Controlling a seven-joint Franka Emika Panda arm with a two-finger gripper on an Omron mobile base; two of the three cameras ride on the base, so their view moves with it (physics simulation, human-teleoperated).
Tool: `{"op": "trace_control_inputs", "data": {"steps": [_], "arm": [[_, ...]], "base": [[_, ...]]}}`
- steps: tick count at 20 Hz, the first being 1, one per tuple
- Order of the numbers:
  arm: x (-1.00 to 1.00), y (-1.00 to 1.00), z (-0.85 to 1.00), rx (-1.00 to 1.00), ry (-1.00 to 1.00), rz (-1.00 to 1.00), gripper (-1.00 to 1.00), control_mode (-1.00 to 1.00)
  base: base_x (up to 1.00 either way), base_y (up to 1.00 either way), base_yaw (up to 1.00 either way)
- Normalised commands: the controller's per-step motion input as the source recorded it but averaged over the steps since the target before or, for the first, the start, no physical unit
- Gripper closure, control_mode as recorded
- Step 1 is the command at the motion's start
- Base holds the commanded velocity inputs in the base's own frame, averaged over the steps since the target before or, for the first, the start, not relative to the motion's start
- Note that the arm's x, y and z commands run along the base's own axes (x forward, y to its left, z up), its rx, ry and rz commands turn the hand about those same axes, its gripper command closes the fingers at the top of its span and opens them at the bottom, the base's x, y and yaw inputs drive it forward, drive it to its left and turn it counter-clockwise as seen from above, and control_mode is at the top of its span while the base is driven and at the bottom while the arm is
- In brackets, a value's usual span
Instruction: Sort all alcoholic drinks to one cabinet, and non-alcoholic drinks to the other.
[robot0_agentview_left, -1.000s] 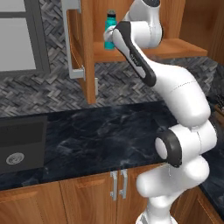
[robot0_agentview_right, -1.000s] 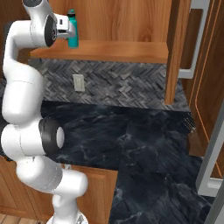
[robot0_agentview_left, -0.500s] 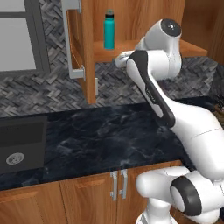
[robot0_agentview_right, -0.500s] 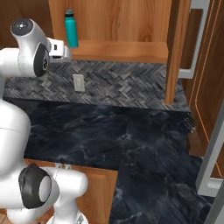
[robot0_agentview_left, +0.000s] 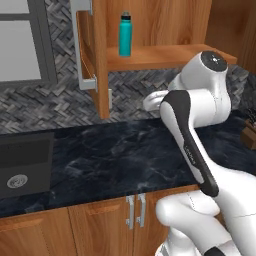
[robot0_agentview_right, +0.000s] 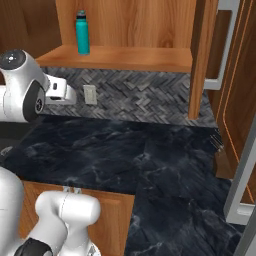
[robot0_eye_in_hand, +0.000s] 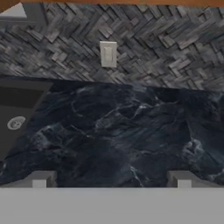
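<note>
A slim teal bottle (robot0_agentview_left: 125, 34) (robot0_agentview_right: 82, 33), one of the non-alcoholic drinks, stands upright on the shelf floor of the open brown wall cabinet (robot0_agentview_left: 170, 52) (robot0_agentview_right: 125, 58). My gripper (robot0_eye_in_hand: 111, 179) is open with nothing between its fingertips. It hangs below and in front of that shelf and faces the herringbone backsplash over the dark counter (robot0_eye_in_hand: 118, 131). Its white hand (robot0_agentview_right: 61, 93) is well clear of the bottle. The alcoholic drinks are out of view. I cannot tell which wood panel belongs to the other cabinet.
The cabinet's doors stand open, with silver bar handles (robot0_agentview_left: 80, 47) (robot0_agentview_right: 224, 45). Another wooden door (robot0_agentview_right: 235, 115) hangs open at the far right. A sink (robot0_agentview_left: 20, 170) (robot0_eye_in_hand: 15, 123) sits at the counter's left. A wall outlet (robot0_agentview_right: 90, 94) (robot0_eye_in_hand: 108, 54) is on the backsplash.
The hand has drawn back from the teal bottle and dropped below the shelf as the arm folded down. The bottle stays upright on the shelf.
</note>
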Motion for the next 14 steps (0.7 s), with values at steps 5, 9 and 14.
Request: {"op": "trace_control_inputs", "data": {"steps": [5, 9, 14], "arm": [[-0.23, 0.0, -0.25, 0.0, 0.07, 0.0, -1.0, -1.0], [-0.47, 0.01, -0.08, 0.0, 0.0, 0.0, -1.0, -1.0], [-0.33, 0.0, -0.05, 0.0, 0.0, 0.0, -1.0, 1.0]], "base": [[0.0, 0.0, 0.0], [0.0, 0.0, 0.0], [-0.57, 0.0, 0.0]]}}
